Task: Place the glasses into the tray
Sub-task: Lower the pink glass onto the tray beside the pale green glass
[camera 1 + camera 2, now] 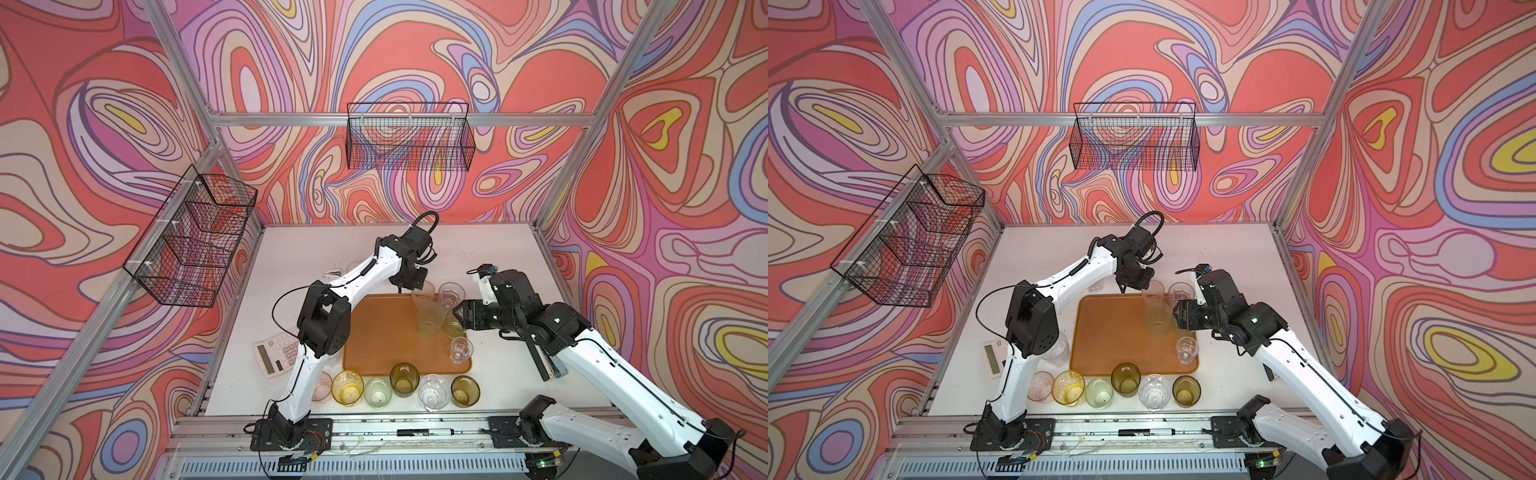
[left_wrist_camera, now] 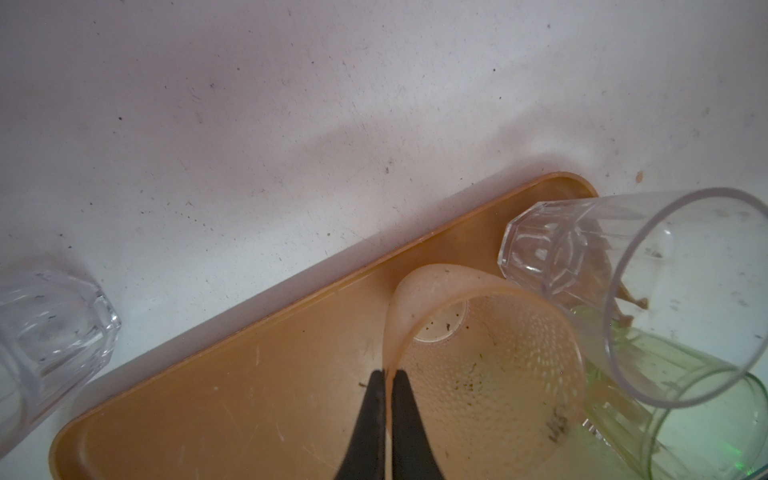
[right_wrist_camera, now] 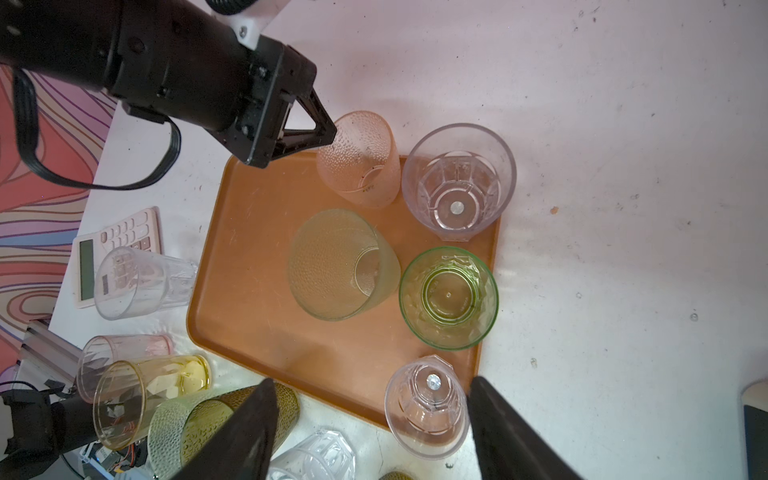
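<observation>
We see the left gripper (image 2: 385, 374) shut tight on the wall of the pink glass (image 2: 478, 353), with one finger (image 2: 365, 428) outside the rim and its mate inside. The pink glass is at the far edge of the tray (image 2: 249, 395), and we cannot tell whether its base rests there or hangs just above. Just past this gripper's tips, the corner glass (image 2: 552, 253), a clear one, stands in the tray's corner close beside the pink glass. Off to the gripper's other side, a stray clear glass (image 2: 50, 332) stands on the table (image 2: 291, 104), apart from the tray.

The right gripper (image 3: 372, 382) hovers over the tray with its jaws spread wide, and we see nothing held in them. In its wrist view a small clear glass (image 3: 428, 403) on the tray's near corner shows between the two fingers, closer to one of them. Ahead of the fingertips come the green glass (image 3: 449, 297) and the tall pale glass (image 3: 340, 266) side by side, both on the tray. Beyond them are the corner glass and the pink glass.

Behind the right gripper, toward the arm bases, a row of six glasses (image 1: 377, 392) lines the table along the tray's near edge. Under the left arm's elbow a lone clear glass (image 1: 1057, 351) stands by a calculator (image 1: 274, 353).
</observation>
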You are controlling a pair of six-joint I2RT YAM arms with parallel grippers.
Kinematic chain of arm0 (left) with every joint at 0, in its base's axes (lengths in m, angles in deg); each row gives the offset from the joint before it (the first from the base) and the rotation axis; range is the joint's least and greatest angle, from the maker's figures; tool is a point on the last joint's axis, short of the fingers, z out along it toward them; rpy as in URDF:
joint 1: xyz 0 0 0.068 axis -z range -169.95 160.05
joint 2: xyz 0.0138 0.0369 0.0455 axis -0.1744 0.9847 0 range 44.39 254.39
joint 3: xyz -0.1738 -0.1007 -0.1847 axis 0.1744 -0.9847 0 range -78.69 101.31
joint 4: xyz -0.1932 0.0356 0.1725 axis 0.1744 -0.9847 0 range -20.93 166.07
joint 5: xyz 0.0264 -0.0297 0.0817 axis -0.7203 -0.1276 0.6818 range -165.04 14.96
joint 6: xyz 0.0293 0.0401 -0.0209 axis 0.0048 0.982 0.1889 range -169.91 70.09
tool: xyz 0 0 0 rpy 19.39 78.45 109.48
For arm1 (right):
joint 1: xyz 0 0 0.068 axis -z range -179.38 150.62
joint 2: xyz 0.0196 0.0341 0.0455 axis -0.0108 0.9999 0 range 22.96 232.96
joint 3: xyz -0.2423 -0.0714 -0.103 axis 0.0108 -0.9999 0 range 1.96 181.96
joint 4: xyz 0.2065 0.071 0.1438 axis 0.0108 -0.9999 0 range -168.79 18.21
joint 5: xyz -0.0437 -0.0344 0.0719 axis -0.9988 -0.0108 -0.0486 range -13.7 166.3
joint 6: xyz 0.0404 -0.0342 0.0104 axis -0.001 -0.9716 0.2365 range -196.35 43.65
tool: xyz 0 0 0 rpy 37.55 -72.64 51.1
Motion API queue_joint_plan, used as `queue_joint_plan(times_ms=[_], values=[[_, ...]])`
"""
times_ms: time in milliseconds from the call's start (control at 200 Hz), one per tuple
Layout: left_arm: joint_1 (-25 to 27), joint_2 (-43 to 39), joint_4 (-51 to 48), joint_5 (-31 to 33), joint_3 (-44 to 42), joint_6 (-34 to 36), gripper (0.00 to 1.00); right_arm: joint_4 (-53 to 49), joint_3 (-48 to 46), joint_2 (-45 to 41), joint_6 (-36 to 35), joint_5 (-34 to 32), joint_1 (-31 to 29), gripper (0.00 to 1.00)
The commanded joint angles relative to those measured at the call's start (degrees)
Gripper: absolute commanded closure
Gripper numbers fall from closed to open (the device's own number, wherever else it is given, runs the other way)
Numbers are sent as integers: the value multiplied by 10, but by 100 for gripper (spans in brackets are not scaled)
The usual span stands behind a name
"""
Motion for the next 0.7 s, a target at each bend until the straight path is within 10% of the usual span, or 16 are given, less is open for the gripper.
queue_joint_plan(times_ms=[0,696], values=[[4,15,3,-4,2,-9,100,4,-8,-3,-1,-1,1,25],[7,24,-1,-8,12,-9,98,5,-9,-2,-1,0,1,25]])
